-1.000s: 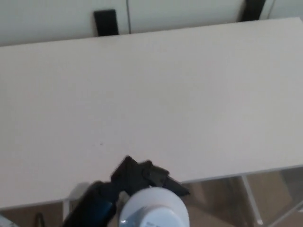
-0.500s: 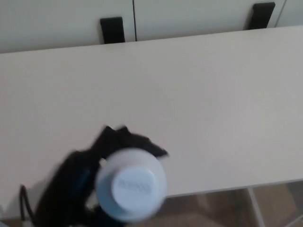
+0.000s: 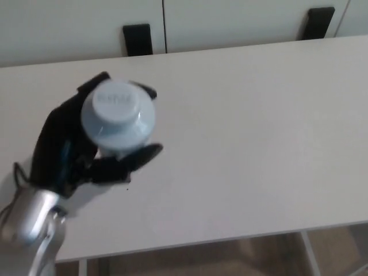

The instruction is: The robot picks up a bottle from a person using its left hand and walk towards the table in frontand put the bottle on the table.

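Note:
The bottle (image 3: 118,118) shows from above as a pale blue-white round cap and shoulder. My left hand (image 3: 69,149) is shut on it, black fingers wrapped around its sides, a thumb (image 3: 135,158) sticking out to the right below it. Hand and bottle are over the left part of the white table (image 3: 247,132). The bottle's body and base are hidden under the cap, so I cannot tell if it touches the tabletop. My silver forearm (image 3: 29,221) enters from the lower left. My right hand is out of sight.
The table's near edge (image 3: 230,237) runs across the bottom, with a leg and floor visible below at the right. Behind the far edge stands a white cabinet with two black handles (image 3: 137,39) (image 3: 320,22).
My left hand has carried the bottle up and left, from the table's near edge to over the left part of the tabletop. The view has also shifted slightly.

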### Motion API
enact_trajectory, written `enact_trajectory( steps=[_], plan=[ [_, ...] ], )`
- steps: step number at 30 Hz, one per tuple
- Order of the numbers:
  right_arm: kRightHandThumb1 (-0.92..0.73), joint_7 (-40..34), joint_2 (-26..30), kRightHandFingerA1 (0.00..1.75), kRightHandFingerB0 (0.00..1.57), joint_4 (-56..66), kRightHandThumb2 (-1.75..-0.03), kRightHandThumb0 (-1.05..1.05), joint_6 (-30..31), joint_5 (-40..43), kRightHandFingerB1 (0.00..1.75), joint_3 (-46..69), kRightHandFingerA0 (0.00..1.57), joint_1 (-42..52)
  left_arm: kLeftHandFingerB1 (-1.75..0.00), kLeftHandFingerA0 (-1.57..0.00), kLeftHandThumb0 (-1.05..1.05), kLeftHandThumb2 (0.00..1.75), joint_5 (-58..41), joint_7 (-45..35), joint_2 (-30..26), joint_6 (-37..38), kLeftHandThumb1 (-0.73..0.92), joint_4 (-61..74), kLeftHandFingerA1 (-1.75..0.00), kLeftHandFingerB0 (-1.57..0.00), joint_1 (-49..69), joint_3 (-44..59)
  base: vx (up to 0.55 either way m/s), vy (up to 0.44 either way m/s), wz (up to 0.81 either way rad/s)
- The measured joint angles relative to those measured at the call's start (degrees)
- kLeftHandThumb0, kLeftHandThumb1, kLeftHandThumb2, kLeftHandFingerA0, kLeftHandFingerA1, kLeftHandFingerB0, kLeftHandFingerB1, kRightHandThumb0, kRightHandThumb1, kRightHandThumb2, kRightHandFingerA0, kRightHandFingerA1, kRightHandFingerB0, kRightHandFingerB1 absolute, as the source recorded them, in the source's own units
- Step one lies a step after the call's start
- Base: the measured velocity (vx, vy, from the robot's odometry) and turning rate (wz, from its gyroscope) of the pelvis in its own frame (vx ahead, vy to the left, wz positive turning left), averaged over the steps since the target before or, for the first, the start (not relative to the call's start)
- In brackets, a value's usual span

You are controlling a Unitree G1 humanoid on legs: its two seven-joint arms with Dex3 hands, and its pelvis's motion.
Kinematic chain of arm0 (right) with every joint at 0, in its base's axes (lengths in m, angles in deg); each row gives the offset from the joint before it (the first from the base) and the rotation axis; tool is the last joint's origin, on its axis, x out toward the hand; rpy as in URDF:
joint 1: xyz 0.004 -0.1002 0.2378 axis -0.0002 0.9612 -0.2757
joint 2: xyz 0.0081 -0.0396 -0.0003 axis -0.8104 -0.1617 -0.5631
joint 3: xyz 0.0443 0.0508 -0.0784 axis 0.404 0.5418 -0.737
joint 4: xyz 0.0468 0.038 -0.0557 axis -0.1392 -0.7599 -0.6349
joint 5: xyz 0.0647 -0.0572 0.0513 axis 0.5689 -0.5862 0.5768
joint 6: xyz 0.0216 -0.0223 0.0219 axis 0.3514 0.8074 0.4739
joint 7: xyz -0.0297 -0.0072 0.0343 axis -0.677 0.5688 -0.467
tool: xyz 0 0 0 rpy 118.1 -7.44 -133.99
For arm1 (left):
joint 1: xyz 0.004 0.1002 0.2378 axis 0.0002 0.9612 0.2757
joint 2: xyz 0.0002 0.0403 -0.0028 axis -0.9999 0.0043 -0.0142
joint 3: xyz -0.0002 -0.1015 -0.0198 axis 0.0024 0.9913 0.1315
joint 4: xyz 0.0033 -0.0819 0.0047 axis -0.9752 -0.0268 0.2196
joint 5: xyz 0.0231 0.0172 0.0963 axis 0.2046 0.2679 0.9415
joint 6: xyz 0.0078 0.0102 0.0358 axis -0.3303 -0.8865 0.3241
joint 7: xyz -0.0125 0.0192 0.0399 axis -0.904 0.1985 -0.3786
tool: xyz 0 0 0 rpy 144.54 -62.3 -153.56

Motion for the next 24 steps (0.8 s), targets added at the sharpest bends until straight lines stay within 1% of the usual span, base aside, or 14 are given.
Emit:
enact_trajectory(
  steps=[1, 5, 6, 8, 9, 10, 11, 12, 14, 15, 17, 18, 22, 24],
  plan=[
    [-0.76, 0.0, 0.0, 0.43, 0.46, -0.01, -0.62, -0.33, 0.02, -0.01, 0.37, -0.05, 0.58, 0.04, -0.98, -1.08, -0.16, 0.73, -0.19, 0.32, 0.9, -1.07, 0.77, -2.25, -1.36, -0.8, -1.41, 0.04, 0.0, 0.0, 0.0],
    [-0.75, 0.01, 0.0, 0.44, 0.49, 0.02, -0.63, -0.33, 0.03, -0.04, 0.38, -0.21, 0.6, 0.1, -1.0, -1.07, -0.13, 0.74, 0.48, 1.63, 2.39, -2.8, 0.75, -9.25, -1.35, -0.79, -5.06, -0.51, 0.0, 0.0, 0.0],
    [-0.76, 0.02, 0.0, 0.42, 0.46, 0.0, -0.62, -0.33, 0.04, -0.04, 0.37, -0.21, 0.56, 0.05, -1.01, -1.11, -0.14, 0.77, 0.79, 2.0, 2.63, -3.05, 0.75, -10.9, -1.33, -0.82, -5.86, -0.7, 0.0, 0.0, 0.0],
    [-0.75, 0.05, -0.01, 0.42, 0.47, 0.0, -0.62, -0.33, 0.08, -0.04, 0.37, -0.23, 0.57, -0.26, -1.01, -1.11, -0.16, 0.77, 1.44, 2.61, 3.36, -3.12, 0.75, -15.03, -1.32, -0.82, -7.48, -1.1, 0.0, 0.0, 0.0],
    [-0.75, 0.06, -0.01, 0.43, 0.47, 0.02, -0.62, -0.34, 0.09, -0.04, 0.37, -0.24, 0.57, -0.51, -1.0, -1.12, -0.13, 0.73, 2.03, 2.9, 3.57, -3.12, 0.76, -17.21, -1.33, -0.8, -8.08, -1.6, 0.0, 0.0, 0.0],
    [-0.75, 0.06, -0.01, 0.43, 0.47, 0.04, -0.62, -0.34, 0.09, -0.04, 0.37, -0.24, 0.57, -0.74, -1.0, -1.12, -0.13, 0.73, 2.49, 3.16, 3.71, -3.11, 0.76, -18.63, -1.33, -0.8, -8.36, -2.04, 0.0, 0.0, 0.0],
    [-0.74, 0.08, -0.01, 0.44, 0.46, 0.08, -0.61, -0.33, 0.09, -0.04, 0.38, -0.25, 0.59, -0.84, -0.99, -1.08, -0.13, 0.72, 2.91, 3.38, 3.82, -3.09, 0.77, -19.6, -1.35, -0.78, -8.48, -2.45, 0.0, 0.0, 0.0],
    [-0.74, 0.13, -0.01, 0.44, 0.46, 0.11, -0.61, -0.33, 0.09, -0.03, 0.38, -0.26, 0.59, -0.92, -0.99, -1.08, -0.13, 0.72, 3.48, 3.66, 4.01, -3.06, 0.77, -20.76, -1.35, -0.78, -8.49, -3.18, 0.0, 0.0, 0.0],
    [-0.73, 0.31, -0.01, 0.43, 0.46, 0.24, -0.61, -0.34, 0.1, 0.02, 0.37, -0.17, 0.58, -1.05, -0.99, -1.09, -0.13, 0.74, 4.4, 3.98, 4.32, -2.91, 0.76, -22.22, -1.34, -0.78, -8.46, -4.25, 0.0, 0.0, 0.0],
    [-0.72, 0.46, -0.01, 0.46, 0.48, 0.32, -0.61, -0.32, 0.1, 0.03, 0.38, -0.16, 0.61, -1.14, -1.02, -1.09, -0.15, 0.75, 4.86, 4.08, 4.52, -2.84, 0.76, -22.93, -1.36, -0.78, -8.41, -4.79, 0.0, 0.0, 0.0],
    [-0.72, 0.67, -0.01, 0.46, 0.48, 0.39, -0.61, -0.33, 0.1, 0.04, 0.38, -0.14, 0.62, -1.2, -1.01, -1.09, -0.16, 0.77, 5.44, 4.25, 4.76, -2.42, 0.76, -23.57, -1.34, -0.8, -8.11, -5.68, 0.0, 0.0, 0.0],
    [-0.74, 0.81, -0.01, 0.46, 0.46, 0.43, -0.61, -0.34, 0.1, 0.05, 0.38, -0.13, 0.59, -1.14, -1.0, -1.1, -0.16, 0.77, 5.89, 4.3, 4.97, -1.93, 0.74, -23.72, -1.33, -0.82, -7.48, -6.44, 0.0, 0.0, 0.0],
    [-0.74, 1.2, -0.01, 0.42, 0.44, 0.76, -0.62, -0.33, 0.1, 0.04, 0.36, -0.14, 0.56, -0.86, -1.01, -1.09, -0.15, 0.79, 6.82, 4.52, 5.67, -0.03, 0.74, -23.54, -1.34, -0.81, -6.08, -7.85, 0.0, -0.061, 0.01],
    [-0.75, 1.3, -0.01, 0.43, 0.44, 0.77, -0.62, -0.34, 0.16, 0.03, 0.36, -0.14, 0.57, -0.75, -1.01, -1.08, -0.16, 0.79, 7.15, 4.58, 5.87, 0.91, 0.74, -23.42, -1.34, -0.81, -5.45, -8.33, 0.0, -0.082, 0.01]
  ],
)
